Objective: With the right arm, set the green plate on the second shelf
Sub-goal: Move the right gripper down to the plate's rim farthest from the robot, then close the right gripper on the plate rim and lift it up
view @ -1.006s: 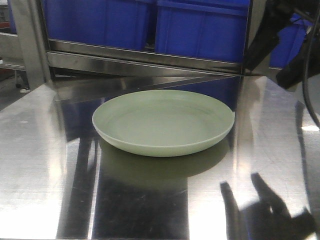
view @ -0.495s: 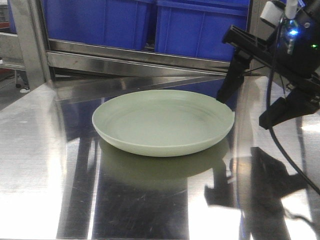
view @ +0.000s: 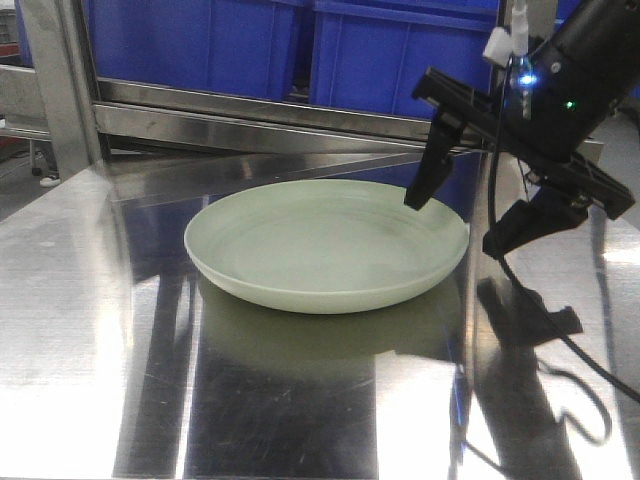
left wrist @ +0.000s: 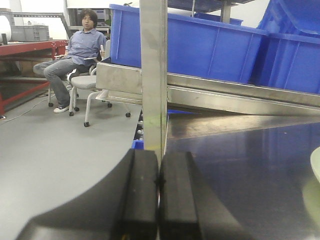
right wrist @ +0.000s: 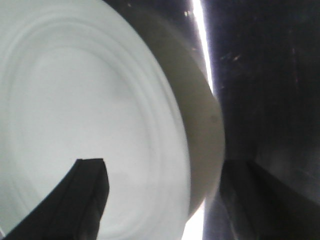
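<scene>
Green plate (right wrist: 75, 100) fills the left and centre, washed out pale, concentric rings visible, rim curving down the right side. Right gripper (right wrist: 165, 167) has its jaws spread across that rim: one dark finger (right wrist: 85, 195) over the plate's inside at lower left, the other at lower right over the dark reflective table (right wrist: 270, 75). Bright glare streak (right wrist: 201, 45) runs along the table beside the rim.
</scene>
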`<action>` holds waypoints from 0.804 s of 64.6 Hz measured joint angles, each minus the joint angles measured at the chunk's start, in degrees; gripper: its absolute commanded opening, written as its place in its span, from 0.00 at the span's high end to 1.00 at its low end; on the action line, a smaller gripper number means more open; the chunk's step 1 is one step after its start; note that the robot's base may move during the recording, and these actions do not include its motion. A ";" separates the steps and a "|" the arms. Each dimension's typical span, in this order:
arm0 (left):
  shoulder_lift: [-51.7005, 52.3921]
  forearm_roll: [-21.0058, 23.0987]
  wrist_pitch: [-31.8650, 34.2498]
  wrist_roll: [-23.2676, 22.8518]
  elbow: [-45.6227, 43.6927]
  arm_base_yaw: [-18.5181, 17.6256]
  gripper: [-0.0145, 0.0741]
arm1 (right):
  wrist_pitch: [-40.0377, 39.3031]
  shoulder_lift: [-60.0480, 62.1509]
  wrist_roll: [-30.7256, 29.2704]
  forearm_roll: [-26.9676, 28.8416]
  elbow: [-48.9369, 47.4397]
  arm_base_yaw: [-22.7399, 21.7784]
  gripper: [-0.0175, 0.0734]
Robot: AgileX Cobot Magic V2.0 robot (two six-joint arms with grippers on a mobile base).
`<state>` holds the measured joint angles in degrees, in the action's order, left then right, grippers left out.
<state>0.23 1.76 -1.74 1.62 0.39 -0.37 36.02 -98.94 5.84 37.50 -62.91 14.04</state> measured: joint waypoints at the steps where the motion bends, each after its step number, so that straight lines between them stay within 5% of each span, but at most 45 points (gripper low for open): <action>1: 0.00 0.00 0.00 0.00 0.00 0.00 0.69 | 0.19 -0.13 0.00 0.00 0.00 0.00 0.17; 12: 0.00 0.00 0.00 0.00 0.00 0.00 0.69 | 1.13 -1.57 0.00 0.15 -0.25 0.00 0.21; 35: 0.00 0.00 0.00 0.00 0.00 0.00 0.69 | 1.34 -2.27 0.00 0.23 -0.34 0.00 0.77; 52: 0.00 0.00 0.00 0.00 0.00 0.00 0.69 | 2.32 -2.09 0.00 -0.21 -0.34 0.00 0.75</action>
<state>0.23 1.76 -1.74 1.62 0.39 -0.37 38.35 -101.03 5.84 37.29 -63.25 14.04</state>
